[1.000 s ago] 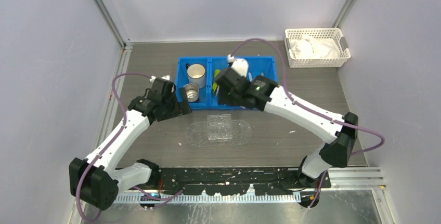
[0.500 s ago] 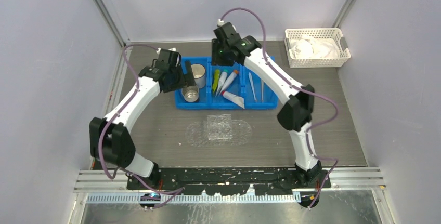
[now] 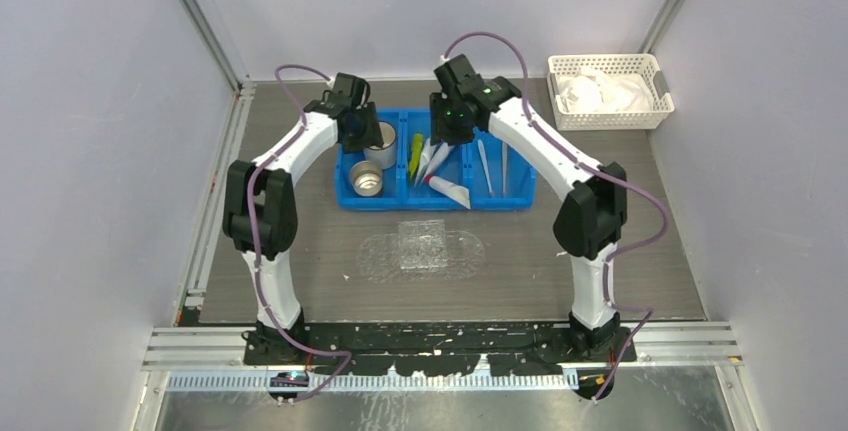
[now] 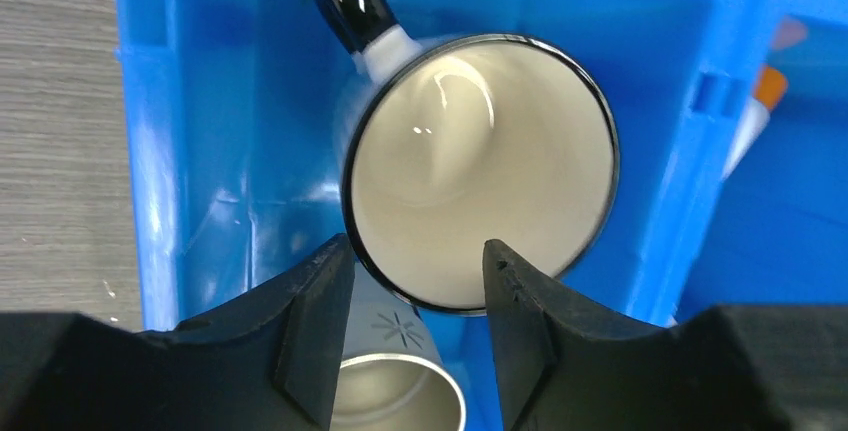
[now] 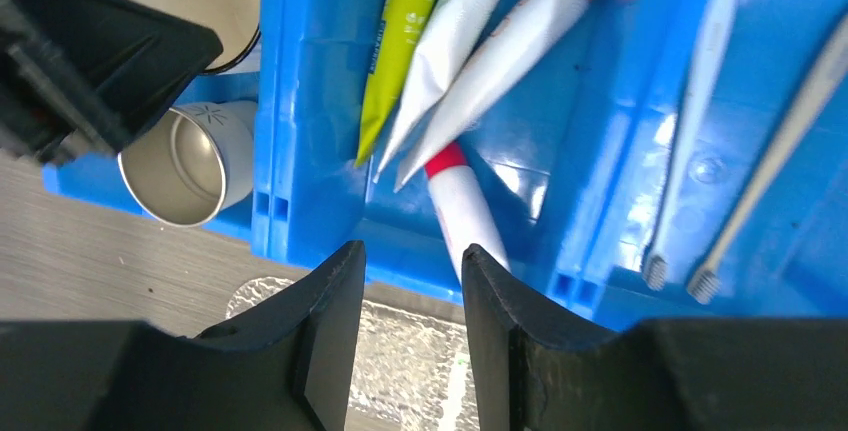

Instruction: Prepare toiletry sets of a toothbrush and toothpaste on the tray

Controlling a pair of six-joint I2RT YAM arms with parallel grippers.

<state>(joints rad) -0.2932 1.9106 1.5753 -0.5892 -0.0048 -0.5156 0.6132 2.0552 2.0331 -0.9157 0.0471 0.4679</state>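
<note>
- Tray, 1: clear, set on the worktop, just before the blue bin.
- Toothpaste tubes, 4: middle compartment.
- Toothbrushes, 2: right compartment.
- Enamel mug, 1, and steel cup, 1: left compartment.
- Left jaws: spread above the mug's rim.
- Right jaws: spread above the bin.

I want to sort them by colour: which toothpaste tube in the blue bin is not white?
The yellow-green tube, leftmost in the blue bin's middle compartment; the other three tubes have white bodies.
</note>
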